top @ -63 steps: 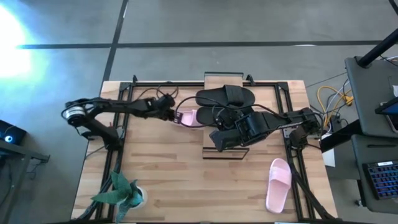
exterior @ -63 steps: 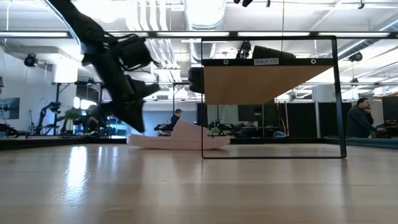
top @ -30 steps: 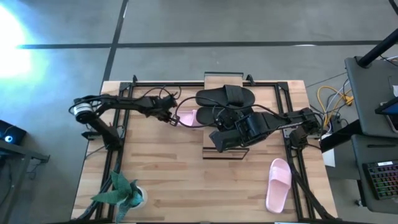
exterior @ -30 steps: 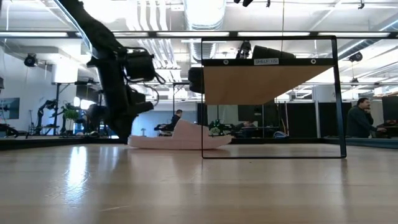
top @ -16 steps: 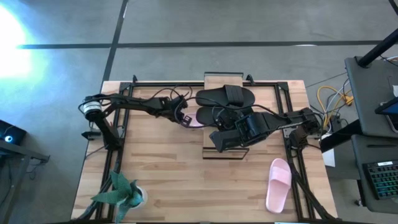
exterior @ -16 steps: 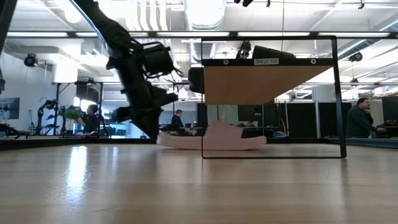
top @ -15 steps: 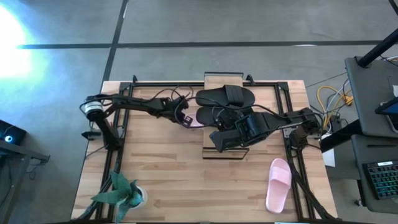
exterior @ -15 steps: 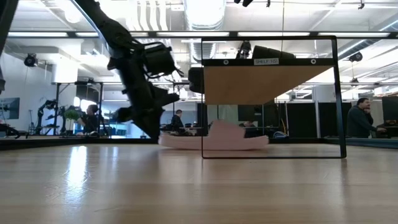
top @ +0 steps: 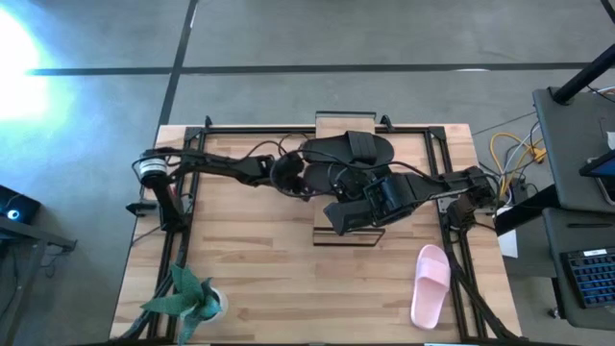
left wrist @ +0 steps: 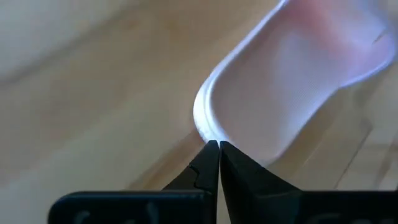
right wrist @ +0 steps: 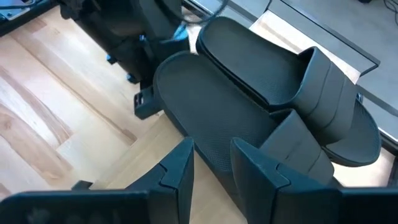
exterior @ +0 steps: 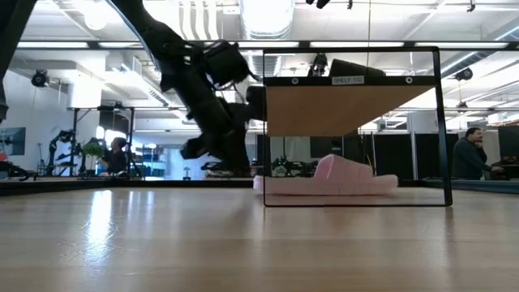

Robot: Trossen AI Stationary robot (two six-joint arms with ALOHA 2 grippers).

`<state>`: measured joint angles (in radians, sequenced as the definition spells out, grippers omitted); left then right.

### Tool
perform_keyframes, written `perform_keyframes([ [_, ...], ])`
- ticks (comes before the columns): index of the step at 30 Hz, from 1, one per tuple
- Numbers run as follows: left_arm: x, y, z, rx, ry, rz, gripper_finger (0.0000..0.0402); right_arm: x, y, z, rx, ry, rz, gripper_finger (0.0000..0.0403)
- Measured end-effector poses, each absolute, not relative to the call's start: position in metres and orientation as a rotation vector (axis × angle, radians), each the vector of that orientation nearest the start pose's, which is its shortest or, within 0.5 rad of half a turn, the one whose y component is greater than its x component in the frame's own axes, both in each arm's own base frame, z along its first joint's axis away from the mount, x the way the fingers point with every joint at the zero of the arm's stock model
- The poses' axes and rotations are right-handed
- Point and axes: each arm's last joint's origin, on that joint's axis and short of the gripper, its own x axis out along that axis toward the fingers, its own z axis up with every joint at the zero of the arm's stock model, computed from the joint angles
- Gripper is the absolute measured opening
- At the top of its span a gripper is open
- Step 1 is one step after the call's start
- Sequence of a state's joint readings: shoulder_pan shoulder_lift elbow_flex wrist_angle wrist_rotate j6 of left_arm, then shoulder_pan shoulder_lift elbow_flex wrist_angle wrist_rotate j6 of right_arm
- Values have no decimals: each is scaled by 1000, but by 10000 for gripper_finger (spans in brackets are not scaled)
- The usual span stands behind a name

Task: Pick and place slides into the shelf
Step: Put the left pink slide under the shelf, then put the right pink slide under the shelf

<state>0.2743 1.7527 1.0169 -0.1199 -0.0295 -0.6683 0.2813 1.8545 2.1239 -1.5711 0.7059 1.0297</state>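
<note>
One pale pink slide (exterior: pixel 328 180) lies flat on the table under the shelf (exterior: pixel 349 105), and the plank top (top: pixel 346 123) hides it from above. My left gripper (left wrist: pixel 217 144), shut, stands low at the shelf's left side (top: pixel 293 180), against that slide's near end. Two black slides (right wrist: pixel 280 68) (right wrist: pixel 205 106) lie side by side on the shelf top. My right gripper (right wrist: pixel 211 155) is open above the shelf, with its fingers over the nearer black slide's edge; whether it touches the slide, I cannot tell. The second pink slide (top: pixel 430 284) lies on the table near the right front corner. My left gripper has its shut fingertips (left wrist: pixel 208 152) against the rounded end rim (left wrist: pixel 202 121) of the pink slide, the end facing the table's left side. The fingers come in low, from the table's left. The slide rests with its sole on the table.
A green toy plant (top: pixel 187 296) stands at the table's near left corner. The shelf's thin dark frame posts (exterior: pixel 264 130) (exterior: pixel 448 130) stand around the pink slide. Cables and a desk (top: pixel 577 144) lie beyond the table's right edge. People sit in the room behind.
My left gripper has moved toward the table's right, fingers low, pushing the pink slide along the table. The slide was beside the shelf's left post and now lies mostly under the shelf. The right arm has kept still.
</note>
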Motion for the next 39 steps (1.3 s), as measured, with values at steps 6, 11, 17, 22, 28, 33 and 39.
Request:
perform_keyframes([
  [6,326,96,172,-618,826,625,0,329,76,394,285,816,-866,98],
  [11,302,94,165,-424,1065,770,0,328,77,395,288,815,-860,98],
  [17,282,82,180,-366,1058,704,0,320,75,403,300,799,-850,98],
  [22,252,60,203,-415,975,577,0,302,67,415,378,723,-891,98],
  [28,220,39,218,-640,756,336,0,274,47,408,622,911,-830,97],
  [33,200,26,209,-759,627,230,0,249,71,383,784,1242,-633,86],
  [39,181,15,193,-781,601,186,0,203,115,366,935,1325,-716,60],
])
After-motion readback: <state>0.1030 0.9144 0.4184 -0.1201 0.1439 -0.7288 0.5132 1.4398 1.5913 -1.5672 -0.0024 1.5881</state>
